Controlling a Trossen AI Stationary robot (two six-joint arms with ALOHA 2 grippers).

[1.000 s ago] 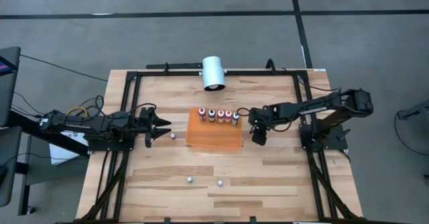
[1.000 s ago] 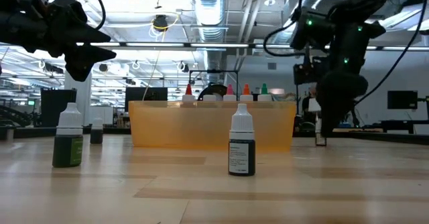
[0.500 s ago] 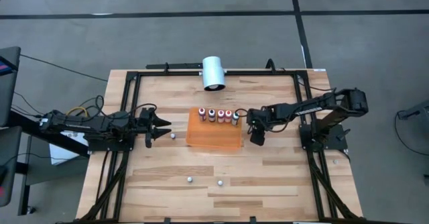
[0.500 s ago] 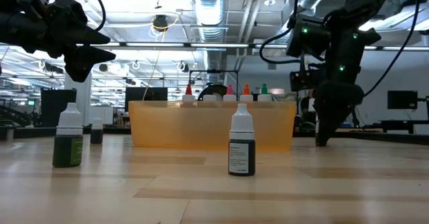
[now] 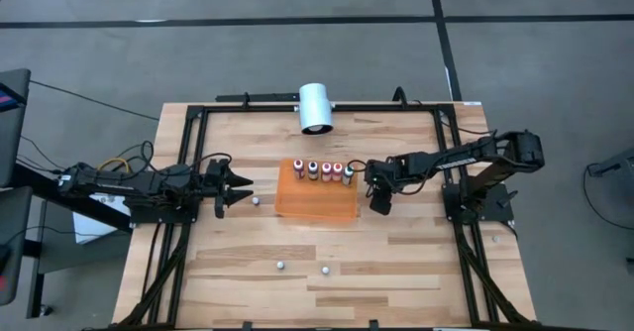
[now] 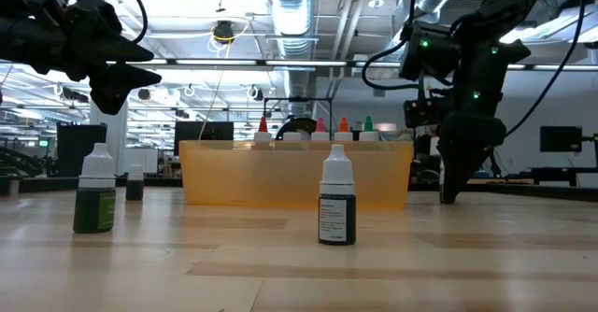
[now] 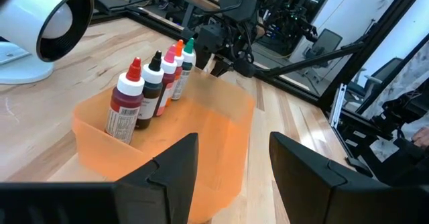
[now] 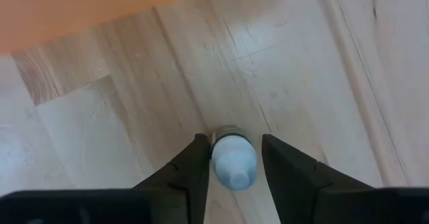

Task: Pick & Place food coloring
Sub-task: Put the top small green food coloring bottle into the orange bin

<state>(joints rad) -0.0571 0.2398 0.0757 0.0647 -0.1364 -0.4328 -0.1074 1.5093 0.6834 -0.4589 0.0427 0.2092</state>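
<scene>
High view showed the orange tray (image 5: 317, 200) mid-table with five upright bottles along its far side, and the right gripper (image 5: 378, 203) just right of it. Low view showed a green bottle (image 6: 95, 193) and a dark bottle (image 6: 337, 201) standing upright on the table. Left wrist view showed the left gripper (image 7: 230, 158) with fingers apart, empty. Right wrist view showed the narrow jaws flanking a pale-capped bottle (image 8: 232, 160).

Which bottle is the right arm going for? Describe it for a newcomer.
Find the translucent orange plastic tray mid-table; the right hand points down at the wood just off its right end. Directly under it sits a tiny bottle with a pale bluish cap. Unlike the five bottles in the tray and three loose ones farther left, it alone has a hand over it.
</scene>
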